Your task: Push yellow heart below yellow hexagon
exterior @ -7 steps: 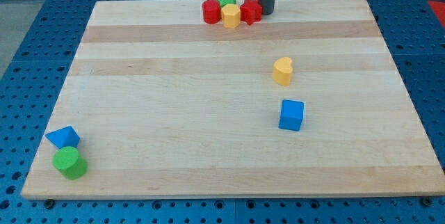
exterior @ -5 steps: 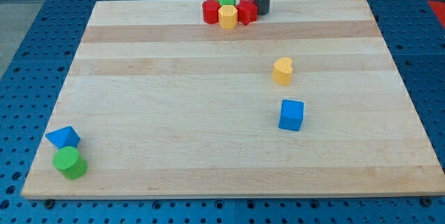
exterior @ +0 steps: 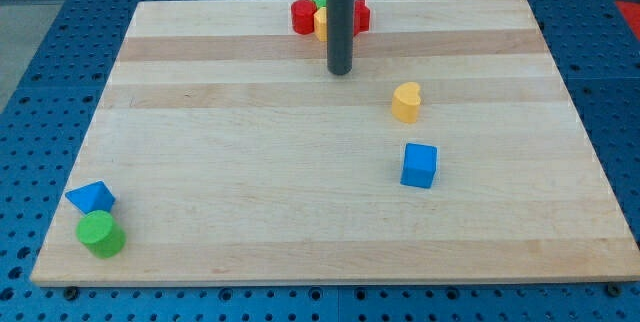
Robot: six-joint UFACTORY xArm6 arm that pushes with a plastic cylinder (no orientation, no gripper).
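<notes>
Claw: none shows; my tip (exterior: 340,70) stands at 10 o'clock from yellow heart (exterior: 406,102), apart.
Yellow hexagon (exterior: 320,23): worktop's (exterior: 250,182) 12 o'clock edge, partly behind rod (exterior: 340,22).
Room: bare wood around heart.

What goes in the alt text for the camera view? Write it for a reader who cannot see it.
My tip rests on a wooden board, up and to the left of the yellow heart and just below a cluster at the top edge holding the partly hidden yellow hexagon. A blue cube sits below the heart.
</notes>
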